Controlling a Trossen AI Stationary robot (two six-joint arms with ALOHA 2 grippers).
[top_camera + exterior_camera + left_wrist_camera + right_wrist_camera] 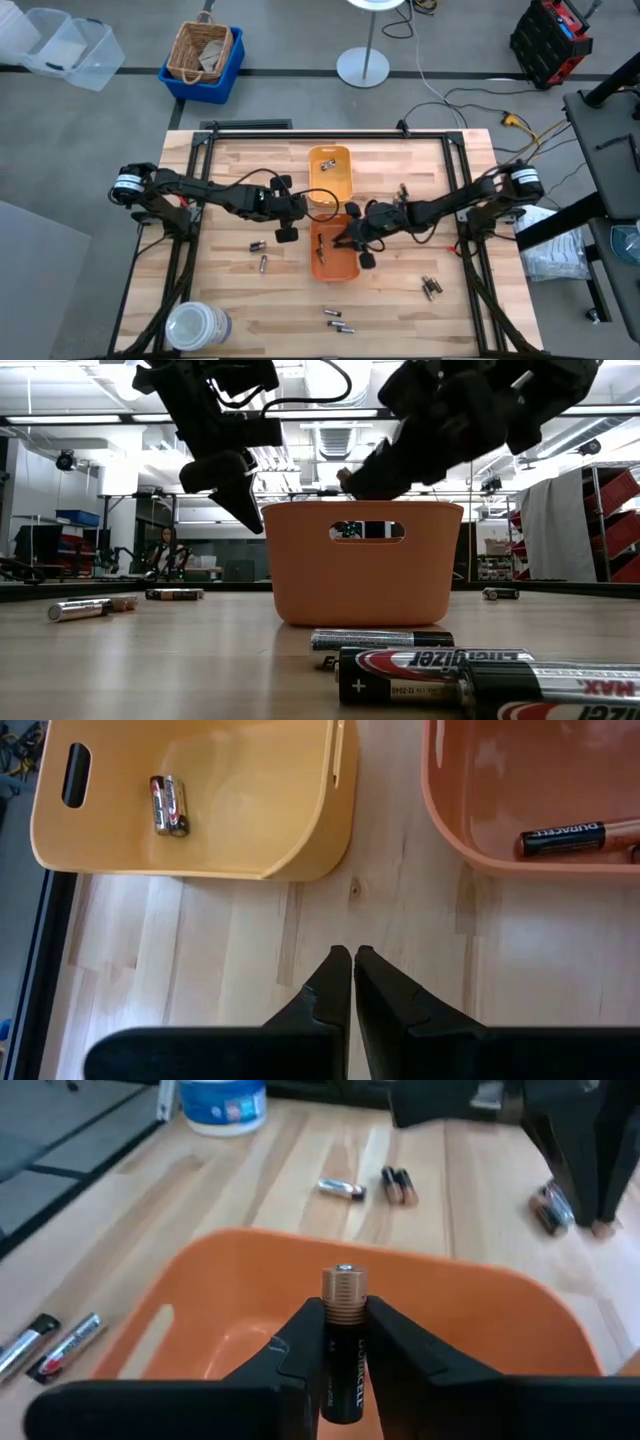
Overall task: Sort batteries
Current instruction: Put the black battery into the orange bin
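**Mia:** Looking down from the top camera, I see the right gripper [352, 240] near the middle of the frame, over the orange tray [334, 268]. The yellow tray [331, 172] sits just above it. Loose batteries [339, 320] lie low in the frame on the desk [230, 290].

**Sam:** What could go wrong?

**Mia:** If that gripper lets go off to one side, its battery could miss the tray and roll away.

**Sam:** And from the low camera?

**Mia:** The orange tray fills the middle. Both arms hang above it, close together. They might bump.

**Sam:** The left wrist camera?

**Mia:** The left gripper [352, 960] is closed on nothing, above bare wood between the two trays. Two batteries [168, 805] lie in the yellow tray, upper left.

**Sam:** The right wrist camera?

**Mia:** The right gripper pinches one battery [343, 1330] standing up, right over the orange tray. The hold is low on it, so it could tip or slip out.
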